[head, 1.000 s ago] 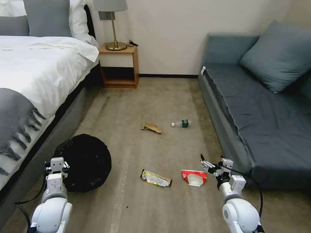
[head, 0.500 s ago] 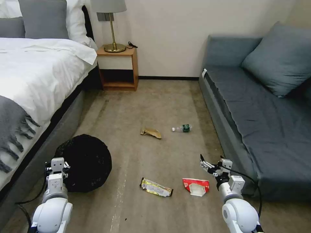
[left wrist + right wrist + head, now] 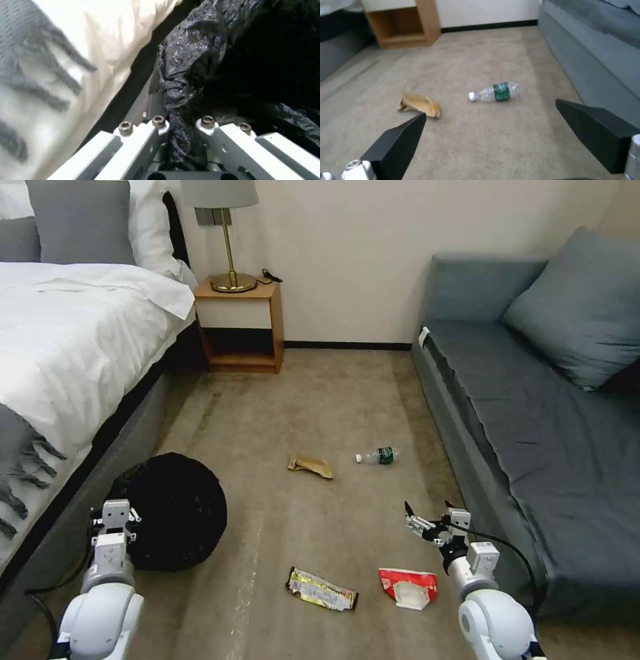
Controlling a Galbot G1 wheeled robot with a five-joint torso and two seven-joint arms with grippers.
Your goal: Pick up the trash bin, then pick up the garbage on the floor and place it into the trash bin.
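**Bin in my left grip, litter waiting on the carpet**

My left gripper (image 3: 115, 511) is clamped on the crinkled black liner at the rim of the trash bin (image 3: 170, 510); in the left wrist view the plastic is bunched between my white fingers (image 3: 143, 140). I hold it at the rim because, as I judge it, that fold of bag and edge is the one part thin enough for my jaws. The bin sits low at the left side of the floor, right against the bed (image 3: 80, 353), its mouth a dark round hollow with the bag draped over it.

My right gripper (image 3: 427, 523) hangs spread wide above the carpet near the sofa (image 3: 533, 447), gripping nothing. I read that as keeping it free for the pickups, since the bin occupies the other arm.

The garbage lies scattered on the floor between bed and sofa. Closest to me are a yellow-silver snack wrapper (image 3: 322, 589), flat and long, and a red-and-white packet (image 3: 408, 585), crumpled, just beside my right arm. Farther toward the nightstand (image 3: 240, 323) lie a crumpled brown paper bag (image 3: 310, 466) and a small clear bottle (image 3: 377, 455) with a green label, on its side, white cap pointing at the bag. The two are near each other but apart.
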